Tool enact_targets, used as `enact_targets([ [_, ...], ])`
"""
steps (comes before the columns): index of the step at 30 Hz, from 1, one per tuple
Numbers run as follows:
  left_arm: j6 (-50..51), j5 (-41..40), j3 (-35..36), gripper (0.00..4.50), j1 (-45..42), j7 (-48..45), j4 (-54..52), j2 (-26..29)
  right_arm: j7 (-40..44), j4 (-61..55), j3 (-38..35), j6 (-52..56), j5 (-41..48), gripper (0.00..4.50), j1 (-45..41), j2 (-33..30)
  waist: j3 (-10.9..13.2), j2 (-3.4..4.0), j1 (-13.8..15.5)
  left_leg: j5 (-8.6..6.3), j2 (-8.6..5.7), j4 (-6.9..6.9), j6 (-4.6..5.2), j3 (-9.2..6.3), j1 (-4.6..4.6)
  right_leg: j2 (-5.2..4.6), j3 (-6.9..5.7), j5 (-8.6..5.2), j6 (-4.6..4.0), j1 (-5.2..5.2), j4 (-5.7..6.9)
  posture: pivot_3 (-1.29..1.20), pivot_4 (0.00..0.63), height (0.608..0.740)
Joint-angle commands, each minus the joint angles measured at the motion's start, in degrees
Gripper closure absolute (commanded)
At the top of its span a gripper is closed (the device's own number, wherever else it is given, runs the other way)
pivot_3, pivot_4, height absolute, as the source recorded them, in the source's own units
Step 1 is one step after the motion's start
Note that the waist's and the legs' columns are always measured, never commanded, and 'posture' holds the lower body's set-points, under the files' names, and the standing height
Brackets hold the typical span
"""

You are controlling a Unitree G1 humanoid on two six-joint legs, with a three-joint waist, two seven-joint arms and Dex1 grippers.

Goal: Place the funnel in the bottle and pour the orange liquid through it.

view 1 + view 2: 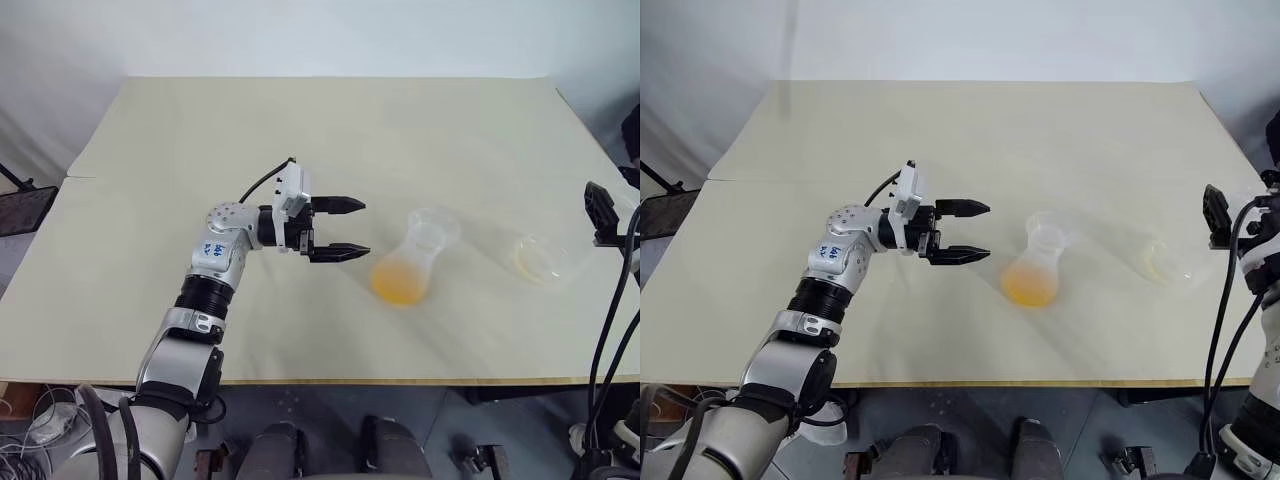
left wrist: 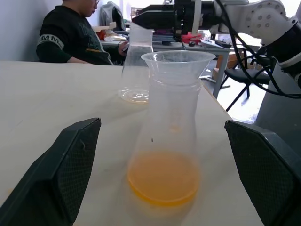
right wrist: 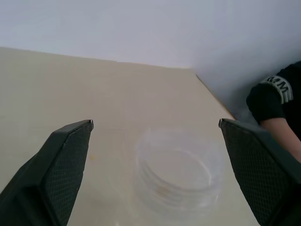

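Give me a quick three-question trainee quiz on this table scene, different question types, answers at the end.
1. True or false: the orange liquid is already in the bottle.
2. Multiple choice: where is the funnel? A. on the table B. in the bottle's neck C. in the cup
3. Fill in: the left gripper and right gripper both have jaws that are ____.

Key: 1 true; 2 B; 3 open.
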Motion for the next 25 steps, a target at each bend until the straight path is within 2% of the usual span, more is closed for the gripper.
enact_targets([
  [1, 2.07, -1.72, 1.51, 0.0, -0.24, 0.91, -2.41, 0.49, 0.84, -5.47, -1.64, 0.59, 3.31, 0.01, -0.5, -3.8, 0.0, 0.0, 0.0, 0.0, 0.01, 0.0, 0.0, 0.0, 0.0, 0.0, -0.01, 0.0, 0.0, 0.0, 0.0, 0.0, 0.15, 0.74],
  [4, 3.94, -1.42, 1.68, 0.0, 0.03, 1.69, -3.42, 2.0, 5.09, -10.9, -3.0, 2.08, 9.55, 0.01, 0.8, -6.68, 0.01, 0.01, -0.01, 0.0, 0.02, 0.0, 0.0, -0.01, 0.01, 0.01, -0.01, 0.0, 0.0, 0.0, -0.01, 0.0, 0.15, 0.74],
  [8, 10.77, -3.58, 3.39, 0.0, 1.76, 3.17, -8.27, 5.44, 14.94, -17.24, -8.06, 7.42, 20.23, 0.01, 7.82, -13.08, 0.02, 0.01, 0.09, 0.0, 0.04, -0.03, 0.0, -0.06, -0.01, 0.02, -0.04, 0.0, 0.0, 0.01, -0.05, 0.0, 0.15, 0.74],
  [11, 13.66, -5.65, 3.48, 0.0, 5.09, -0.66, -13.0, 9.18, 24.03, -21.28, -13.14, 9.42, 28.16, 0.01, 17.83, -13.91, 0.03, -0.03, 0.23, -0.01, 0.02, -0.03, 0.01, -0.12, -0.01, 0.0, -0.05, 0.01, 0.02, 0.08, -0.1, 0.0, 0.15, 0.74],
  [13, 15.62, -6.52, 3.33, 0.0, 6.48, -2.52, -13.94, 11.23, 29.0, -22.69, -15.26, 8.81, 30.34, 0.01, 24.62, -13.62, 0.04, -0.05, 0.38, -0.02, 0.02, -0.01, 0.01, -0.18, 0.02, 0.0, -0.07, 0.01, 0.02, 0.15, -0.11, 0.0, 0.15, 0.74],
  [15, 14.1, -6.09, 3.19, 0.0, 8.85, -4.83, -14.23, 13.61, 33.38, -22.3, -14.37, 2.63, 25.51, 0.01, 32.24, -11.39, 0.04, -0.06, 0.42, -0.02, 0.0, 0.0, 0.03, -0.15, 0.03, 0.0, -0.05, 0.01, 0.02, 0.23, -0.23, 0.0, 0.15, 0.74],
  [19, 9.98, -5.12, 3.6, 0.0, 12.56, -7.79, -12.04, 16.66, 39.04, -17.25, -10.85, -6.57, 19.98, 0.01, 41.5, -6.89, 0.05, -0.06, 0.33, -0.03, -0.01, 0.01, 0.03, -0.1, 0.1, 0.02, 0.06, 0.01, 0.02, 0.3, -0.38, 0.0, 0.15, 0.74],
  [25, 8.79, -5.61, 3.97, 0.0, 14.09, -6.72, -12.62, 17.13, 39.9, -12.91, -5.11, -16.17, 13.9, 0.01, 44.24, -4.46, 0.04, -0.06, 0.19, -0.03, 0.0, 0.0, 0.03, -0.11, 0.11, 0.02, 0.09, 0.01, 0.02, 0.27, -0.38, 0.0, 0.15, 0.74],
])
